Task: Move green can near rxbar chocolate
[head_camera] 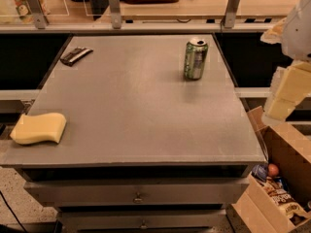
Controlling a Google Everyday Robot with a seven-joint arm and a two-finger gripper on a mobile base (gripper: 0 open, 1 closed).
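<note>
The gripper (286,93) hangs past the table's (136,110) right edge, grip state I cannot tell. The can (195,58) stands upright back right. The rxbar (75,56) lies back left, well apart. A sponge (39,128) sits front left.

Can (195,58) rear right on table (146,125); rxbar (75,55) rear left; gripper (286,93) off right.

The gripper (284,98) hung beyond the right edge of the table (146,130), right of the green can (195,58) at far right. Bare table ran from the can to the rxbar chocolate (75,56) at far left. The yellow sponge (39,128) sat near left, off that lane.
</note>
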